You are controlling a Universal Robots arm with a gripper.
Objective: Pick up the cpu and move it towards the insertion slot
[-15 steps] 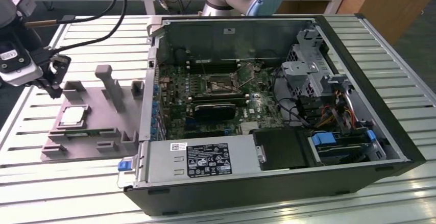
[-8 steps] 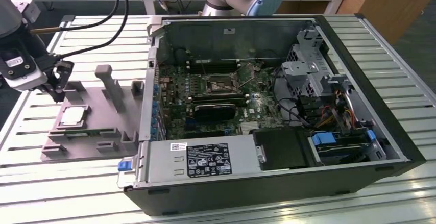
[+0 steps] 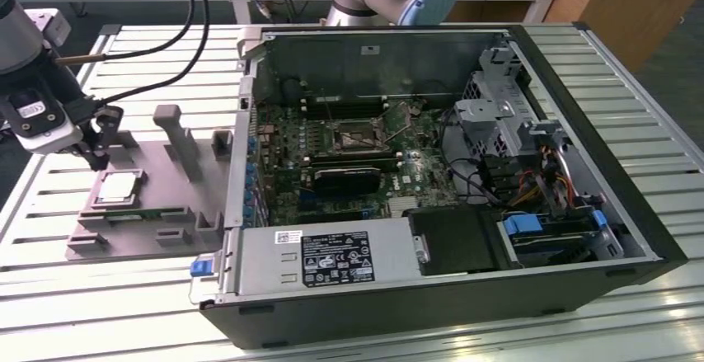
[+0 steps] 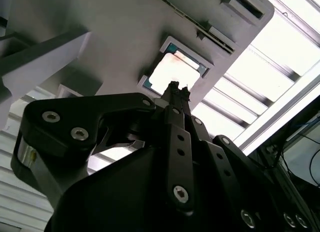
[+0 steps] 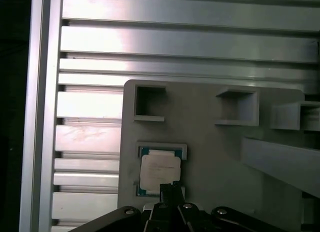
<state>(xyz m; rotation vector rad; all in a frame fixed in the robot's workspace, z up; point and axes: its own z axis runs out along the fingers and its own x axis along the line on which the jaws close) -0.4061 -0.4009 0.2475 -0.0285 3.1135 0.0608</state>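
Observation:
The cpu [image 3: 118, 187], a flat square chip with a silvery top, lies in a recess of the grey fixture plate [image 3: 121, 246] at the exterior view's left. My gripper [image 3: 96, 160] hangs just above the chip's edge, its thin black fingers pressed together with nothing between them. Both wrist views show the cpu [image 4: 172, 72] [image 5: 159, 172] right beyond the gripper [image 4: 177, 87] [image 5: 170, 188]. The insertion slot [image 3: 358, 135], a shiny metal frame with a dark centre, sits on the motherboard inside the open computer case, well off to the exterior view's right of the gripper.
Tall grey posts [image 3: 176, 139] rise from the fixture between the cpu and the case wall [image 3: 237, 172]. A green memory stick [image 3: 138, 213] lies beside the cpu. A black heatsink [image 3: 349, 181] sits near the slot. Cables hang over the slatted metal table [image 3: 165, 53].

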